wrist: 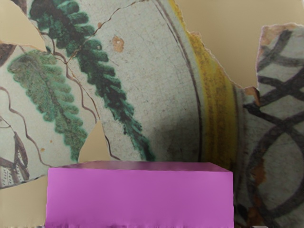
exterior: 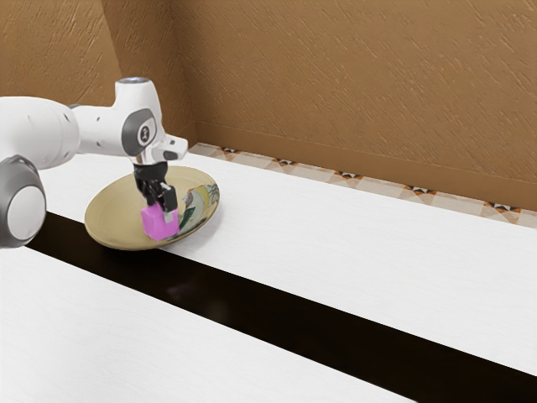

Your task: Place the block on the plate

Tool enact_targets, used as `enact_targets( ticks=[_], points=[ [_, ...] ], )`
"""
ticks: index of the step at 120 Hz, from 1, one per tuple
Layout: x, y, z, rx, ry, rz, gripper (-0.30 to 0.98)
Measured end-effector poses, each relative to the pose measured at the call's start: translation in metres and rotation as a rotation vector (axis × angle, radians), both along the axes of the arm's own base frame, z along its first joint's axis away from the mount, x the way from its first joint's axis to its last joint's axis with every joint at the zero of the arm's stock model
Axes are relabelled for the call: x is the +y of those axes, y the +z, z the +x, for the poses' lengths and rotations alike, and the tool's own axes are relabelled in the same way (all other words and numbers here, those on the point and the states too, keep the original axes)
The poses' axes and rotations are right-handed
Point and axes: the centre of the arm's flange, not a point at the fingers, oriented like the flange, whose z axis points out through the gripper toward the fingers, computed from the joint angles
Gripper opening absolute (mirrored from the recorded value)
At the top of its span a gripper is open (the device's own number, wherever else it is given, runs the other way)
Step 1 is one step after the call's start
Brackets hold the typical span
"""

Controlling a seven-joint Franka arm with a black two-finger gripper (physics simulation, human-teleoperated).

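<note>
Taking the exterior view from left to right, the white-and-grey Franka arm (exterior: 96, 130) enters from nine o'clock and reaches over the beige ceramic plate (exterior: 109, 207); just below the plate's middle, toward six o'clock, is the magenta block (exterior: 154, 225), slightly tilted, with the black hand (exterior: 161, 211) coming down on it from twelve o'clock, its two fingers parted by the block's width and closed on it; whether the block's underside touches the plate I cannot tell; toward three o'clock on the plate are painted fragments (exterior: 195, 205), which the wrist view shows beyond the block with green fronds, a yellow band and dark looping strokes; the white worktop (exterior: 336, 243) carries on to the right, crossed by a glossy dark strip (exterior: 268, 306) slanting from ten to four o'clock, with patterned floor tiles (exterior: 336, 173) and a rough brown wall (exterior: 336, 84) behind
</note>
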Motion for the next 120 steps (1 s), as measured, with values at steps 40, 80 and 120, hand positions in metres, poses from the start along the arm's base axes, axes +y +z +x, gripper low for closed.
enact_targets(
  ticks=[40, 80, 120],
  points=[
    [-0.048, 0.107, -0.015, -0.119, -0.076, -0.010, 0.65],
    [-0.169, 0.197, -0.041, -0.155, -0.306, -0.046, 0.68],
    [-0.200, 0.206, -0.056, -0.102, -0.381, -0.063, 0.68]
  ],
)
